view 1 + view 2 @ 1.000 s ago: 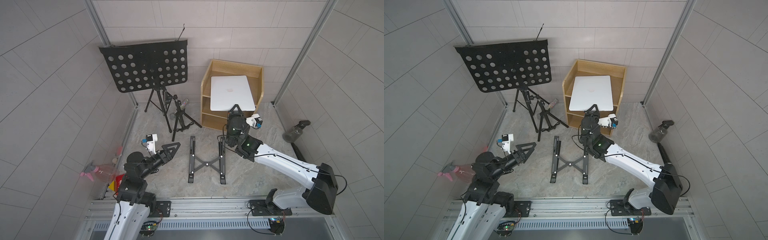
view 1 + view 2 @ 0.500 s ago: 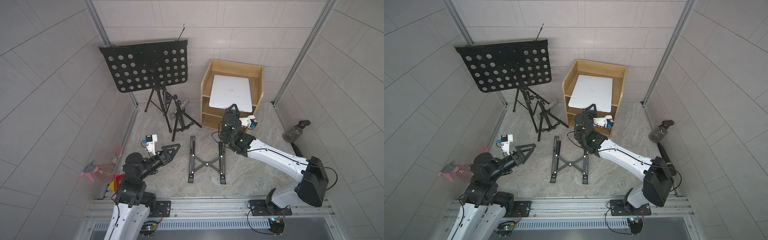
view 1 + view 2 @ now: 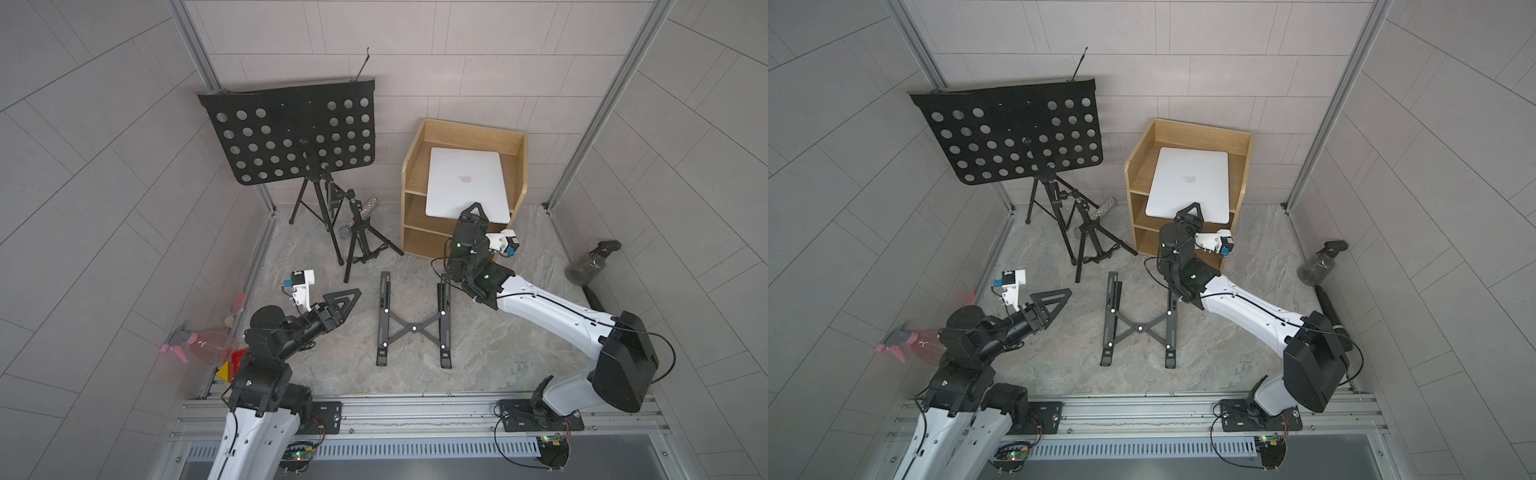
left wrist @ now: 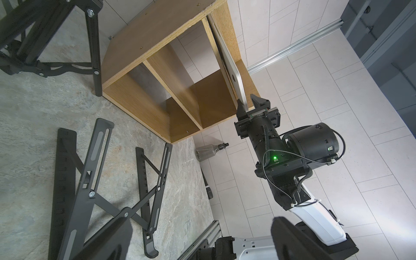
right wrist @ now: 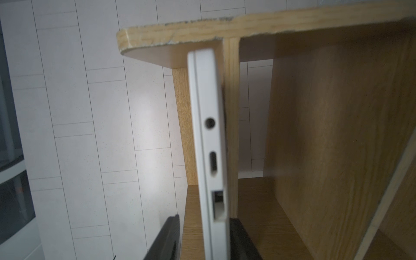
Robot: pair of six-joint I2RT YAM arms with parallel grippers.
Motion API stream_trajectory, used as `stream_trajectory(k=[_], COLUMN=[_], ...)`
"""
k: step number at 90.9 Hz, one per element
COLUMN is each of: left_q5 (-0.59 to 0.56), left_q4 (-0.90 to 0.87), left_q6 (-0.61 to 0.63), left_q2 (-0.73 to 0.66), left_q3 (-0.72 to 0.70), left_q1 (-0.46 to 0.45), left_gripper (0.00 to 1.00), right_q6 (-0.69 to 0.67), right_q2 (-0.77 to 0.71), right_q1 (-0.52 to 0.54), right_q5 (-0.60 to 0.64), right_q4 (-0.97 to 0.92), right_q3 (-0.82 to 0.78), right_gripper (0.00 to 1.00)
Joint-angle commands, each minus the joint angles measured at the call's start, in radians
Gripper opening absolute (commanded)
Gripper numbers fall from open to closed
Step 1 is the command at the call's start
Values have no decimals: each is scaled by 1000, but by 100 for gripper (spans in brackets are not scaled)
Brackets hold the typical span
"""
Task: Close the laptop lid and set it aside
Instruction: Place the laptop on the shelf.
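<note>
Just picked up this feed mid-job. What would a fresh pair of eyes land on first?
The closed silver-white laptop lies on top of the wooden shelf unit at the back. Its front edge overhangs, and the right gripper straddles that edge with its jaws slightly apart. Next come the big black perforated music stand at the back and the black X-shaped folding stand mid-floor, with the left gripper open beside it.
</note>
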Motion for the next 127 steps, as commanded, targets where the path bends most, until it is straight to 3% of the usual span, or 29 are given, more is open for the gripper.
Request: stream_trajectory(k=[1, 24, 40, 90, 110, 127], left_q5=[8, 2, 1, -3, -11, 21], left_q4=[-7, -1, 3, 40, 67, 151], left_q6=[21, 19, 18, 11, 9, -1], left_q2=[-6, -8, -9, -10, -6, 59], left_q3=[15, 9, 6, -27, -43, -35], left_q1=[-2, -2, -2, -2, -2, -2], left_gripper=[100, 100, 100, 100, 100, 100], right_q6=[10, 10, 40, -222, -375, -588], right_q2=[-38, -67, -112, -358, -587, -826], right_q1=[-10, -11, -8, -8, -17, -25], right_q5=[-17, -58, -105, -481, -668, -869], right_q4=[71, 65, 36, 141, -60, -365], right_q3=[-15, -61, -124, -425, -505, -547], right_gripper=[49, 74, 99, 100, 100, 100])
